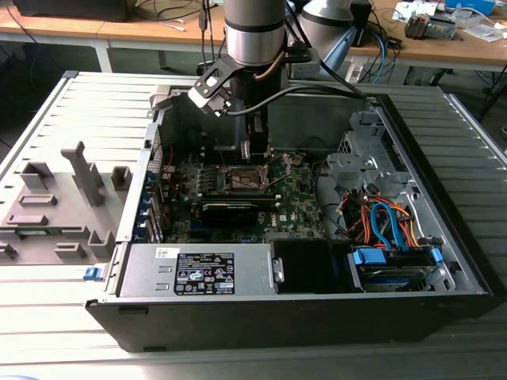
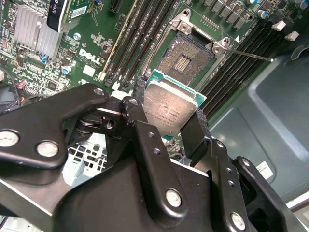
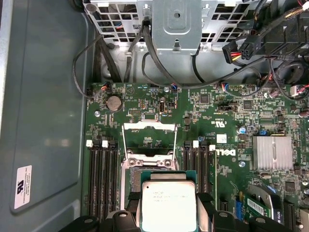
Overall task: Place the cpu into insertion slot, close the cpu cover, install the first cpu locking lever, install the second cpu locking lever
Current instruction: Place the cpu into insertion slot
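End effector (image 2: pixel 166 116) gripping cpu (image 2: pixel 171 104), insertion slot (image 2: pixel 186 60) exposed

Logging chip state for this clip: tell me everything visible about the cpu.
The cpu is a small flat square chip: a silver-grey metal top with faint print, on a green base whose edge shows around it. The black gripper clamps it by two opposite edges, metal side facing both wrist views. It hangs above the motherboard, near the uncovered insertion slot, not yet seated.
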